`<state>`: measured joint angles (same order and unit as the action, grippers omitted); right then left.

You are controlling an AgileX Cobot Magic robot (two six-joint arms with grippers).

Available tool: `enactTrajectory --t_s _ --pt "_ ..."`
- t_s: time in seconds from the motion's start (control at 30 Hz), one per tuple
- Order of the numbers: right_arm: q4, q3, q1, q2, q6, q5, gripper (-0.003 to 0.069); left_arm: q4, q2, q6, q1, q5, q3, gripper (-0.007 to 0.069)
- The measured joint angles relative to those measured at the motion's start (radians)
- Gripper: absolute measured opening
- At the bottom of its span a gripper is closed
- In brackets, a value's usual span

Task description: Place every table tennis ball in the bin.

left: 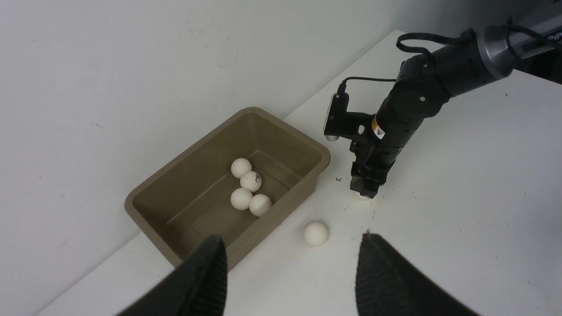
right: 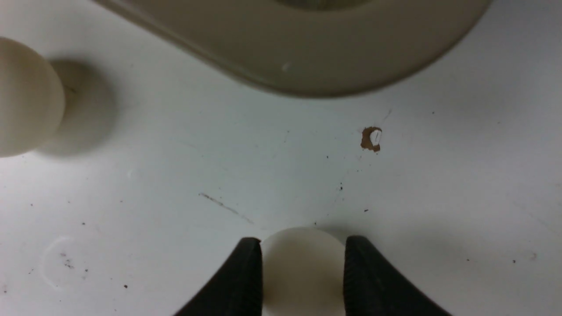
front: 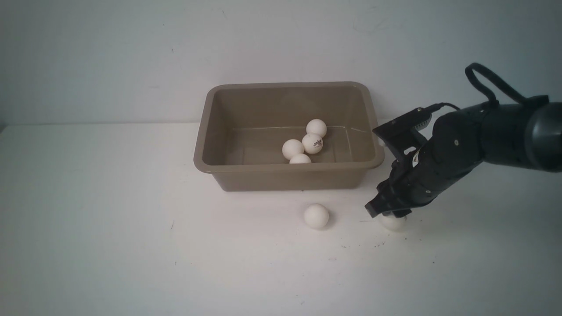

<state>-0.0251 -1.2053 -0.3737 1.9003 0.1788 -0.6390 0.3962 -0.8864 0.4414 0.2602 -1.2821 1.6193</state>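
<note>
Well, the right arm (front: 483, 131) reached in from the robot's right side, running almost level above the bench (front: 109, 228) and then bending sharply down at the wrist. That left the right end effector (front: 387, 213) pointing at the surface just in front of the bin's right corner. In the right wrist view its two black fingers (right: 246, 281) stood above one table tennis ball (right: 303, 267), closer together than the ball was wide. It was hovering over the ball, which sat on the bench.

The left end effector (left: 292, 239) hung above the bench nearer the robot, looking down over everything. Its fingers (left: 206, 276) were spread wide with nothing between them. The left arm did not appear in the front view.

The bin (front: 287, 166) stood against the white wall (front: 131, 52) at the back of the bench. Four balls (front: 312, 143) were bunched together on its floor, a little right of centre, and one of them carried a dark printed logo. A loose ball (front: 316, 216) lay on the bench just in front of the bin's near wall, to the left of the one under the right end effector and clear of it.
</note>
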Motion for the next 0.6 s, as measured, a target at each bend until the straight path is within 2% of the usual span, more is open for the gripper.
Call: enactTrajectory --t_s 0.23,0.6 --pt "0.0 -0.002 0.0 -0.001 0.001 -0.02 0.0238 0.0 0.0 0.0 0.0 0.0 0.0 0.0363" --pt "-0.001 0.001 0.0 0.001 0.019 -0.068 0.0356 0.0 0.0 0.0 0.0 0.0 0.0 0.0363"
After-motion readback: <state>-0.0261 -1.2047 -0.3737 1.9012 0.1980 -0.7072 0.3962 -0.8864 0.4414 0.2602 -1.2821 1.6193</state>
